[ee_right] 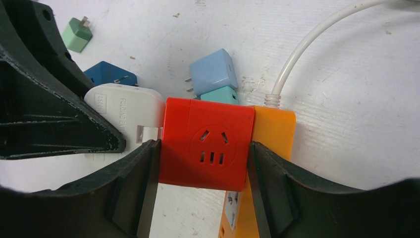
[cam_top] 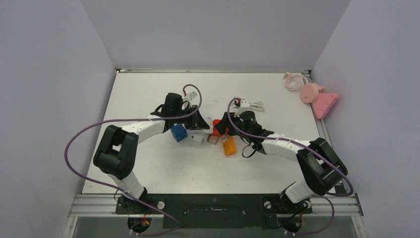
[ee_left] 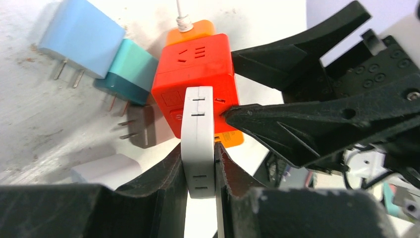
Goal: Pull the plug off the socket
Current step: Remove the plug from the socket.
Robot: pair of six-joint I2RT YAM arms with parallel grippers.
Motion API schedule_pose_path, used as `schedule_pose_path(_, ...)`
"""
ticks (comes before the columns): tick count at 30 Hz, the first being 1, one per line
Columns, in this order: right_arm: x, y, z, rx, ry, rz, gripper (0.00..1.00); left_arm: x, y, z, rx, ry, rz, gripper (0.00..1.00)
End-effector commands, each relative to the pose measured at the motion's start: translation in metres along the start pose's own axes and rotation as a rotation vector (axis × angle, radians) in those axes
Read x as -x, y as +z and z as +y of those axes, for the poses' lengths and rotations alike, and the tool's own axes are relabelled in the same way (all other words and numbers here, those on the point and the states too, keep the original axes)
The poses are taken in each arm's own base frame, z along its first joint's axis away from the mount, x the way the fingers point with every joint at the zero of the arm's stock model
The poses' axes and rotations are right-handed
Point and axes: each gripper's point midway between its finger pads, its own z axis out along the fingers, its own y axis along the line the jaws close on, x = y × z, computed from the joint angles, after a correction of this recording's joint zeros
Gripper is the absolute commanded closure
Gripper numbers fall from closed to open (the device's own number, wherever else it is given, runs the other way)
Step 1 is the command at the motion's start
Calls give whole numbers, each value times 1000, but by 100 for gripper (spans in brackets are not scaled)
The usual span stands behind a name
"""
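The socket is a red cube (ee_right: 205,146) joined to an orange power strip (ee_right: 275,129). My right gripper (ee_right: 204,148) is shut on the cube, one finger on each side face. A flat white plug (ee_left: 198,134) sticks out of the cube's (ee_left: 193,74) side, its end tight against the red face and its prongs hidden. My left gripper (ee_left: 199,148) is shut on that plug, pinching its two flat faces. From above, both grippers meet at the cube (cam_top: 216,124) in the middle of the table, left gripper (cam_top: 200,124) facing right gripper (cam_top: 224,125).
Loose adapters lie around the cube: light blue (ee_left: 81,29), teal (ee_left: 131,72), grey-brown (ee_left: 143,124), white (ee_left: 104,171), dark blue (ee_right: 109,74) and small green (ee_right: 78,33). The strip's white cable (ee_right: 307,44) runs off. Pink objects (cam_top: 324,103) and a white charger (cam_top: 247,105) sit further back.
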Motion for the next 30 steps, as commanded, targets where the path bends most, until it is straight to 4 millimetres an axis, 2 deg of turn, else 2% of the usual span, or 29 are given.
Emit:
schedule_pose_path(1, 21, -16, -1, 89, 34, -76, 95, 19, -7, -6, -109, 18, -7, 100)
schedule_pose_path(8, 34, -27, 7, 182, 75, -126, 95, 16, -6, 6, -89, -26, 5, 100)
schedule_pose_path(16, 36, -29, 9, 202, 84, -136, 95, 17, -6, 10, -81, -48, 0, 100)
schedule_pose_path(20, 33, -26, 2, 170, 82, -131, 95, 21, -8, 4, -104, -30, -20, 100)
schedule_pose_path(27, 23, -16, -24, 34, 78, -90, 95, 27, -16, -16, -175, 23, -54, 100)
schedule_pose_path(30, 22, -16, -24, 38, 85, -89, 95, 28, -16, -13, -152, 16, -61, 100)
